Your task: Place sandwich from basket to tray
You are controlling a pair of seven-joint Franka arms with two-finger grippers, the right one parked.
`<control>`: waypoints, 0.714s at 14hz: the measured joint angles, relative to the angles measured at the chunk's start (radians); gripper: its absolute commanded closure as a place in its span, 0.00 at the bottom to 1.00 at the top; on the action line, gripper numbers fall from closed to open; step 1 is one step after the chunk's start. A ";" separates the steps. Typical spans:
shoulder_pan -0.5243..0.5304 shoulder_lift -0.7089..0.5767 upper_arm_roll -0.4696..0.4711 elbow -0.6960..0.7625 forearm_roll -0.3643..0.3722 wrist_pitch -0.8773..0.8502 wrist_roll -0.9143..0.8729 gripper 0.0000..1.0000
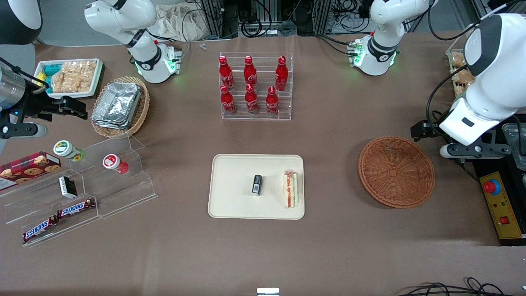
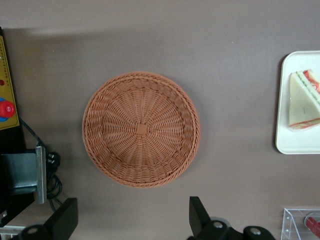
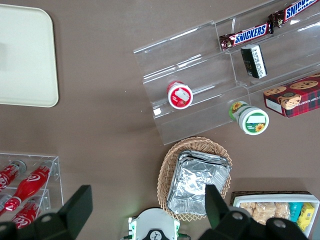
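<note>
The sandwich (image 1: 290,189) lies on the cream tray (image 1: 230,205), at the tray's end nearest the basket; it also shows in the left wrist view (image 2: 302,102) on the tray (image 2: 285,130). The round reddish-brown basket (image 1: 396,171) holds nothing and stands toward the working arm's end of the table; the left wrist view shows it from above (image 2: 141,129). My left gripper (image 1: 422,130) hangs raised above the table beside the basket's rim. It is open and empty in the left wrist view (image 2: 132,214).
A small black packet (image 1: 257,183) lies mid-tray. A rack of red cola bottles (image 1: 254,86) stands farther from the camera. A clear stepped shelf with snacks (image 1: 78,189) and an oval basket of foil containers (image 1: 121,105) are toward the parked arm's end. A yellow control box (image 1: 499,203) sits beside the basket.
</note>
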 measured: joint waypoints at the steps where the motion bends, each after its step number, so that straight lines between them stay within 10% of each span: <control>1: 0.000 0.000 0.000 0.000 -0.002 0.005 0.000 0.00; 10: -0.131 -0.003 0.131 0.000 -0.005 0.008 0.000 0.00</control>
